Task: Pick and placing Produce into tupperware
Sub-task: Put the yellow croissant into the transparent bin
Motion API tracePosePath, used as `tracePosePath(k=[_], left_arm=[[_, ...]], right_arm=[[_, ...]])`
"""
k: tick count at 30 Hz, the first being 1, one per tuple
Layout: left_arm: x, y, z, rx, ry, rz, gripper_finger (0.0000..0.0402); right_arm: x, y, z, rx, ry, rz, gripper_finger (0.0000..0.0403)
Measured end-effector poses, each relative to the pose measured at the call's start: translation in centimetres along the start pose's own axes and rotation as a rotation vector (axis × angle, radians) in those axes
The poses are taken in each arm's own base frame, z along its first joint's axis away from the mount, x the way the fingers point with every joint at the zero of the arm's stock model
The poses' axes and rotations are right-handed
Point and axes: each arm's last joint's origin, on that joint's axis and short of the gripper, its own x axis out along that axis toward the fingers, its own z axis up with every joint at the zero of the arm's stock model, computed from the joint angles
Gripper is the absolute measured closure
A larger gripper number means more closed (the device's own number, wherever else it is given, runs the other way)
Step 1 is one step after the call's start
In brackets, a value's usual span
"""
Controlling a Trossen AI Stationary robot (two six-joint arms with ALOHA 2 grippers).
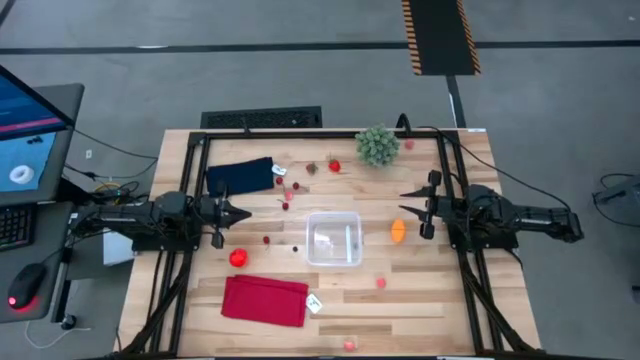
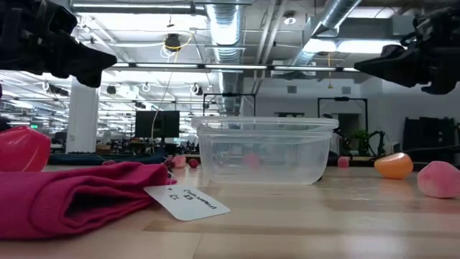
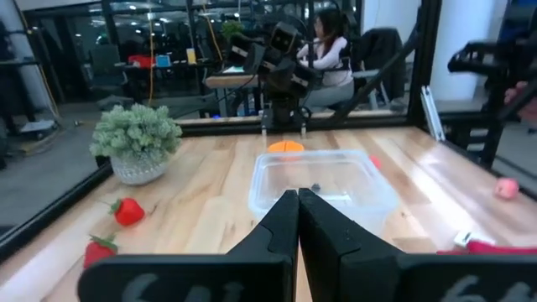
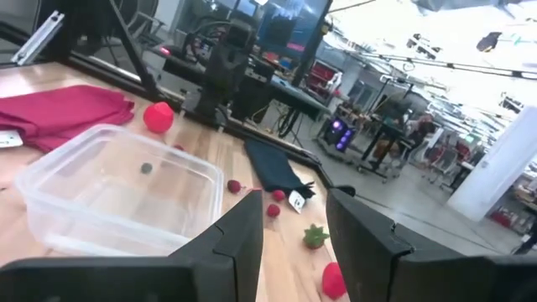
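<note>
Sitting mid-table beside the clear squarish plastic tupperware [image 1: 333, 240], the small orange toy fruit [image 1: 398, 230] looks light and slippery, best pinched across its middle by the empty, parted right gripper [image 1: 405, 207], while the left gripper [image 1: 243, 214] waits closed and empty.

Clear tupperware [image 1: 333, 240] amid scattered produce [image 1: 238, 258]

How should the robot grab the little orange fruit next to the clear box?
Probably from straight above with the right gripper, jaws closing across the middle of the orange fruit. It lies low and rounded on the table, apart from the tupperware, so both sides are free.
</note>
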Motion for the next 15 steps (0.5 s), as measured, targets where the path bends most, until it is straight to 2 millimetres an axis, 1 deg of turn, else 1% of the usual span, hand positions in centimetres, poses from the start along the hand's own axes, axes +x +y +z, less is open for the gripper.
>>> tracePosePath(k=[2, 3, 4, 6, 9, 13, 15], left_arm=[[0.0, 0.0, 0.2, -0.080, -0.016, -0.010, 0.0401], [0.0, 0.0, 0.2, -0.146, -0.017, -0.017, 0.0401], [0.0, -0.1, 0.2, -0.203, -0.016, -0.021, 0.0401], [0.0, 0.0, 0.4, -0.220, -0.035, -0.014, 0.0401], [0.0, 0.1, 1.0, -0.239, -0.102, 0.028, 0.0401], [-0.2, 0.3, 1.8, -0.376, -0.201, 0.050, 0.0401], [-0.2, 0.3, 1.8, -0.388, -0.203, 0.049, 0.0401]], right_arm=[[0.0, 0.0, 0.1, 0.017, -0.014, -0.003, 0.0246], [0.0, -0.1, 0.3, 0.101, -0.037, 0.008, 0.0246], [0.0, 0.0, 0.4, 0.221, -0.054, 0.033, 0.0246], [0.0, 0.2, 0.5, 0.444, -0.054, 0.067, 0.0246], [0.0, 0.0, 0.9, 0.528, -0.102, 0.056, 0.0246], [-0.1, -0.2, 1.2, 0.766, -0.123, 0.067, 0.0246], [-0.1, -0.3, 1.5, 0.823, -0.130, 0.074, 0.0246]])
